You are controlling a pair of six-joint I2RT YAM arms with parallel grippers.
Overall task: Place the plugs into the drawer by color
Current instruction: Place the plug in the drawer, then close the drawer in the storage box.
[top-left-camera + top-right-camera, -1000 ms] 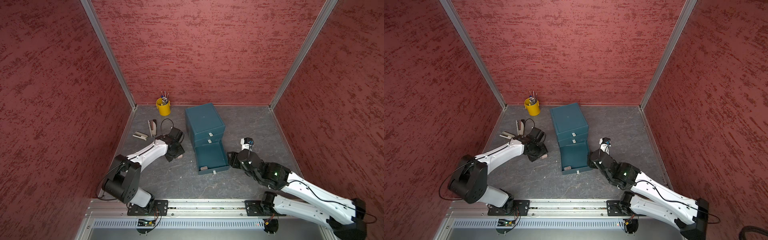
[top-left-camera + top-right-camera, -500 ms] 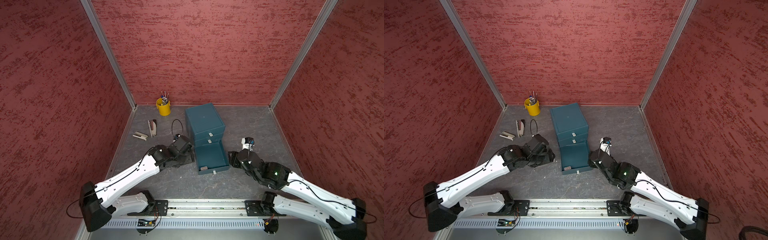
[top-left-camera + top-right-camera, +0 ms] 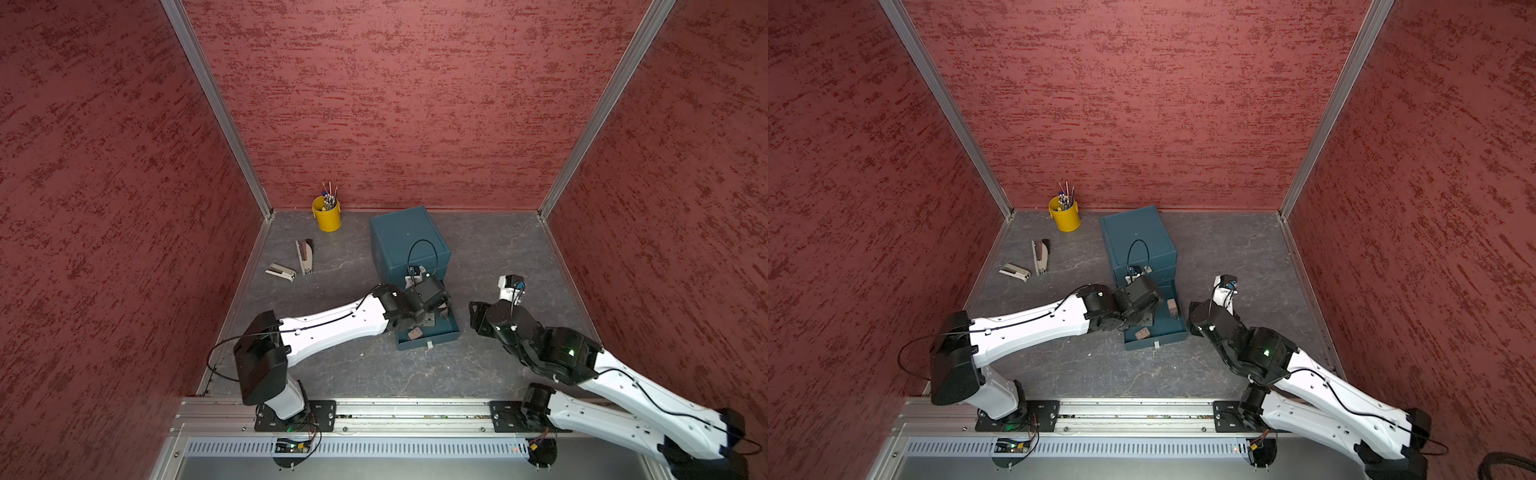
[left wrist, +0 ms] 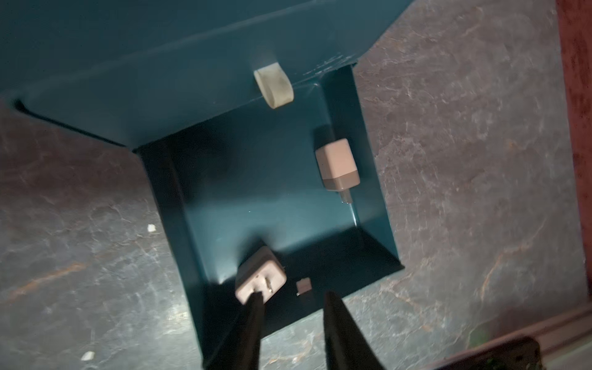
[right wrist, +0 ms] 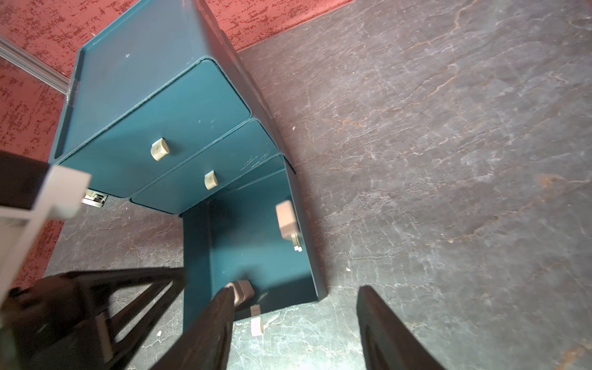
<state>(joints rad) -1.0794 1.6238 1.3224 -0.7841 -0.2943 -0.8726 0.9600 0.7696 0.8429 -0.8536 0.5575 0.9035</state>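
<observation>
teal drawer [image 4: 256, 192], pinkish-tan plugs [image 4: 336, 160], yellow cup [image 3: 328, 218]

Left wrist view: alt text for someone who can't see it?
Looking down into an open teal drawer holding two pinkish-tan plugs: one plug by a side wall, prongs showing, the other plug blurred against one finger of the left pincer. Its dark fingers stand apart with nothing between them.

In both top views we see a yellow cup [image 3: 328, 218] holding pens [image 3: 329, 198] in the far left corner of the grey surface [image 3: 353, 374], near the red back wall [image 3: 415, 104]. Nearer us, a brown stapler [image 3: 306, 254] and a pale stapler [image 3: 281, 272] lie just beside each other by the left wall [image 3: 104, 187].
</observation>
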